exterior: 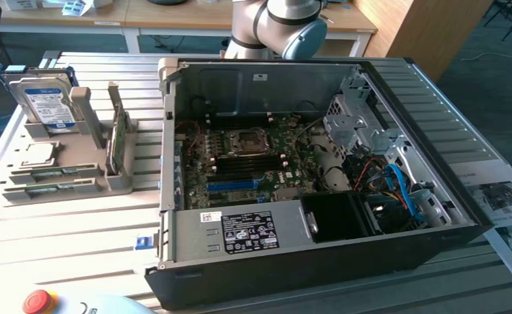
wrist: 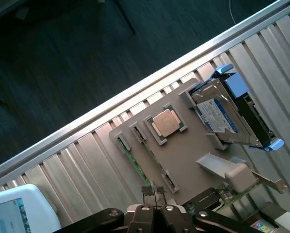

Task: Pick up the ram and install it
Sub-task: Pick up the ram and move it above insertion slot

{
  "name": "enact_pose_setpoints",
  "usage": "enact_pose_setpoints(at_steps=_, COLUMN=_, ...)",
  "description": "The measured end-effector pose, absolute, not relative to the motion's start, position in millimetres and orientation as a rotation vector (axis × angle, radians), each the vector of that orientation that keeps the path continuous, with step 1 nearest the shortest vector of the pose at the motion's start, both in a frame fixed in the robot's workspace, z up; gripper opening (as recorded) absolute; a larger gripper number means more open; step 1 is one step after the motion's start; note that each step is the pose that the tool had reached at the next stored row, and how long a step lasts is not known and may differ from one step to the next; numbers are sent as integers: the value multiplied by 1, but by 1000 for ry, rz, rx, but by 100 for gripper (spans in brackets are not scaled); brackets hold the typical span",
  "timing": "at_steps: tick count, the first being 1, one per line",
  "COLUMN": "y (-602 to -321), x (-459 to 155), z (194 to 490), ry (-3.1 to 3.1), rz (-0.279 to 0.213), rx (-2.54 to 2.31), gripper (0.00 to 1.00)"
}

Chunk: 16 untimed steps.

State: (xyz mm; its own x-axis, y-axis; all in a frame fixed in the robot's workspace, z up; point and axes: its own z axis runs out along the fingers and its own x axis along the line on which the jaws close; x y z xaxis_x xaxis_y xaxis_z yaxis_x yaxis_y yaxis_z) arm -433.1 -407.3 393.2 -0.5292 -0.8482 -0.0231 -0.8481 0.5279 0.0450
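Note:
Two thin green ram sticks [exterior: 53, 172] [exterior: 48, 190] stand on edge in slots of a grey holder [exterior: 81, 186] on the exterior view's left. In the wrist view one ram stick [wrist: 137, 162] shows as a narrow green strip in the grey holder [wrist: 184, 155]. My gripper [wrist: 153, 190] hangs high above that holder, its two fingertips pressed together and shut with nothing between them. The open computer case [exterior: 325, 261] holds the motherboard [exterior: 238, 160] with its dark memory slots. The arm [exterior: 282, 26] rises behind the case.
On the holder also stand a blue-labelled hard drive [exterior: 51, 104] [wrist: 222, 114], a CPU [exterior: 36, 154] [wrist: 165, 122] and a larger green card on edge [exterior: 116, 137]. A red stop button [exterior: 39, 301] sits at the near table edge. Papers [exterior: 500, 196] lie beside the case.

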Motion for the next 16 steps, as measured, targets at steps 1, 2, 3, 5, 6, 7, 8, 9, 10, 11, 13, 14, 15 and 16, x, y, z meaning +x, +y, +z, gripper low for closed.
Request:
enact_pose_setpoints(at_steps=1, y=-407, x=-433, z=393, ry=-2734, rz=-79, rx=1542, gripper=10)
enact_pose_setpoints(at_steps=2, y=-407, x=-433, z=393, ry=-2723, rz=-79, rx=1561, gripper=10)
enact_pose_setpoints(at_steps=3, y=-407, x=-433, z=393, ry=-2711, rz=-79, rx=1580, gripper=10)
enact_pose_setpoints(at_steps=5, y=-407, x=-433, z=393, ry=-2688, rz=-79, rx=1617, gripper=10)
enact_pose_setpoints(at_steps=6, y=-407, x=-433, z=393, ry=-2676, rz=-79, rx=1636, gripper=10)
enact_pose_setpoints(at_steps=7, y=-407, x=-433, z=393, ry=-2665, rz=-79, rx=1654, gripper=10)
enact_pose_setpoints(at_steps=8, y=-407, x=-433, z=393, ry=-2652, rz=-79, rx=1673, gripper=10)
enact_pose_setpoints(at_steps=9, y=-407, x=-433, z=393, ry=-2640, rz=-79, rx=1692, gripper=10)
enact_pose_setpoints(at_steps=10, y=-407, x=-433, z=393, ry=-2628, rz=-79, rx=1711, gripper=10)
enact_pose_setpoints(at_steps=11, y=-407, x=-433, z=393, ry=-2614, rz=-79, rx=1730, gripper=10)
enact_pose_setpoints(at_steps=13, y=-407, x=-433, z=393, ry=-2588, rz=-79, rx=1768, gripper=10)
enact_pose_setpoints(at_steps=14, y=-407, x=-433, z=393, ry=-2575, rz=-79, rx=1786, gripper=10)
enact_pose_setpoints(at_steps=15, y=-407, x=-433, z=393, ry=-2562, rz=-79, rx=1805, gripper=10)
enact_pose_setpoints(at_steps=16, y=-407, x=-433, z=393, ry=-2547, rz=-79, rx=1824, gripper=10)
